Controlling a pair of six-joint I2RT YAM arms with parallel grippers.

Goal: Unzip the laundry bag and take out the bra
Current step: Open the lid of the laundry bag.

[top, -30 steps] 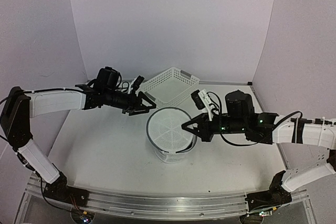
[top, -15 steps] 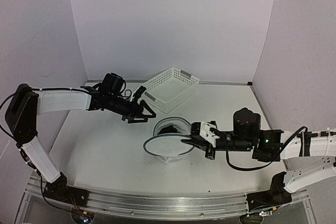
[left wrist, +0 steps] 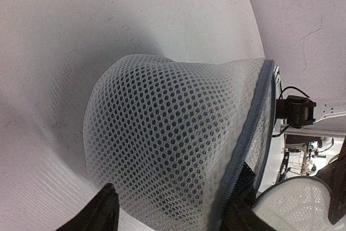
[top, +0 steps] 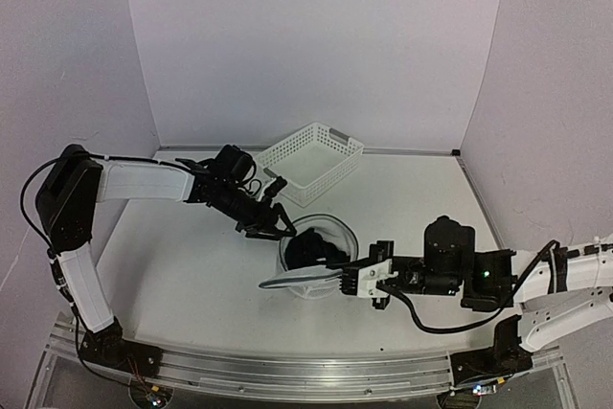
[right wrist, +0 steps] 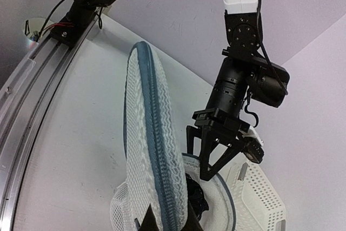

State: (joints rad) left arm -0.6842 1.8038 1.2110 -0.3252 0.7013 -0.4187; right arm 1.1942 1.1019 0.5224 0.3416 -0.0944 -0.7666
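Left gripper [top: 284, 228] nearer laundry bag [top: 305, 280], overhead shows bra [top: 311, 251]

top: high above the table's [top: 182, 265] near edge, facing down over all of it | left wrist: very close, facing laundry bag [left wrist: 173, 144] side | right wrist: close, rolled sideways, along its open end | shared: laundry bag

Showing white honeycomb mesh on the laundry bag [left wrist: 173, 150], centre of the left wrist view, trimmed with a grey-blue zip band along the rim. Picking out the black bra [top: 309, 248] inside it, mid-frame from the top. Catching a white lattice-holed basket [top: 311, 155] just above, a plain white table [top: 182, 275] lower left, and pale lilac walls [top: 316, 35] across the upper frame.
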